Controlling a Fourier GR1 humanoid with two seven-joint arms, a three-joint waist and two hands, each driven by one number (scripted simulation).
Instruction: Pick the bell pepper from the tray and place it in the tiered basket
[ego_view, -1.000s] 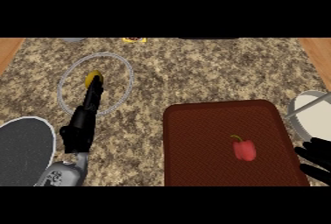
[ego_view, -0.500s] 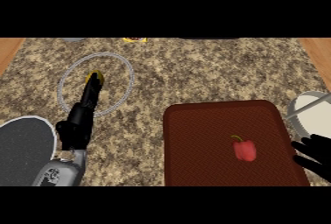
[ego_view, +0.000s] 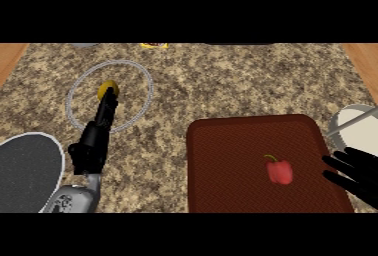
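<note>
Bell pepper (ego_view: 280, 171), red with a green stem, lies on the dark red tray (ego_view: 221, 165), toward its right side, held by nothing. Just right of it, at the tray's right edge, the right hand (ego_view: 359, 172) shows with fingers spread apart and straight, not touching the pepper. On the speckled desk (ego_view: 221, 80), the left hand (ego_view: 94, 140) points away over a wire ring (ego_view: 148, 90) with a yellow object (ego_view: 108, 88) at its tip; whether its fingers are apart or together, I cannot tell.
</note>
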